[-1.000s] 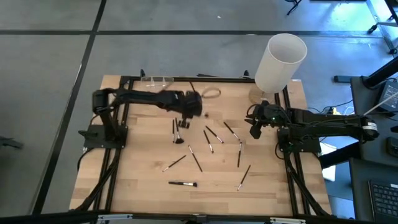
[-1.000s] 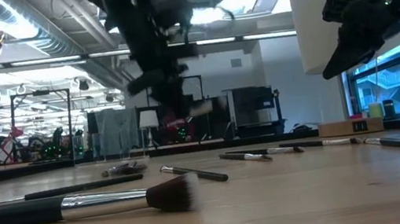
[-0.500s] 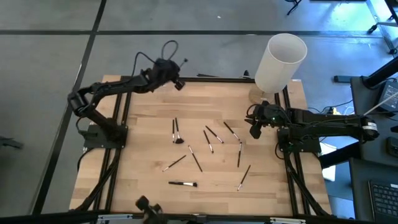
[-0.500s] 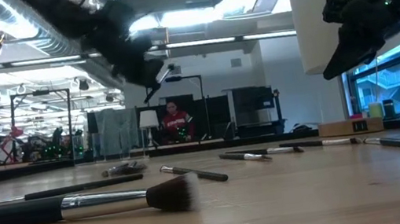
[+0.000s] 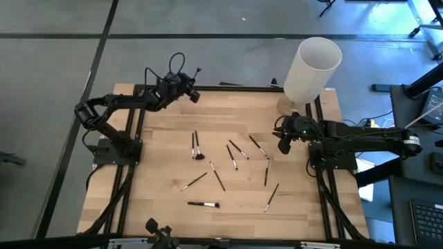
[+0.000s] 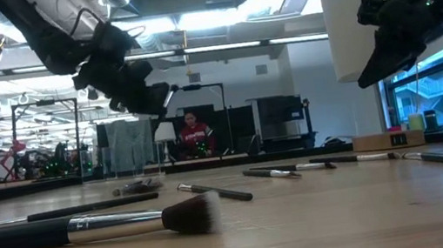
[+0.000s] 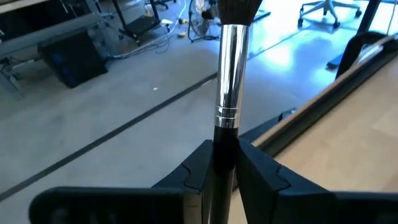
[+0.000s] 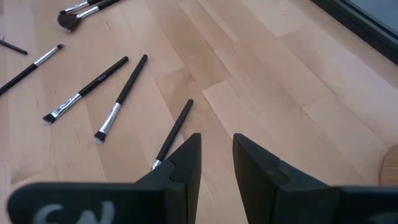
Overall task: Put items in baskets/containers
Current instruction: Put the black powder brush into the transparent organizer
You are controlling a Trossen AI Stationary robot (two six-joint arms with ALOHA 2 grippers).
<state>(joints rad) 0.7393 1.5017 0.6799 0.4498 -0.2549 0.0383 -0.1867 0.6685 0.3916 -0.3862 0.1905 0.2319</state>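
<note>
My left gripper [image 5: 185,88] hangs above the table's far left edge, shut on a makeup brush [image 7: 229,74] with a silver ferrule and dark bristles. It also shows in the low view as my left gripper [image 6: 154,99]. My right gripper [image 5: 282,142] hovers over the table's right side, slightly open, holding nothing. Several thin brushes [image 5: 216,176] lie flat on the wood, one of them a thick brush [image 6: 87,227] near the low camera. A brush [image 8: 174,134] lies just ahead of my right fingers. The clear containers are hidden under my left arm. My left gripper pinches the brush by its dark handle [image 7: 224,152], just behind the silver ferrule, between the two fingers. The brush runs along the fingers and sticks out past their tips, bristle end [image 5: 199,70] leading. It is lifted clear, pointing out beyond the table's far edge.
A tall white cylinder [image 5: 311,68] stands at the far right corner. A black frame rail [image 5: 235,88] runs along the far edge. A person in a red top [image 6: 195,133] sits in the room behind. Bare wood [image 5: 159,138] lies left of the brushes.
My left gripper has swung from above the brushes in the table's middle toward the far left edge, rising and carrying the brush. It has turned, so the bristles now point past the far edge. In the last half second it drew slightly left.
</note>
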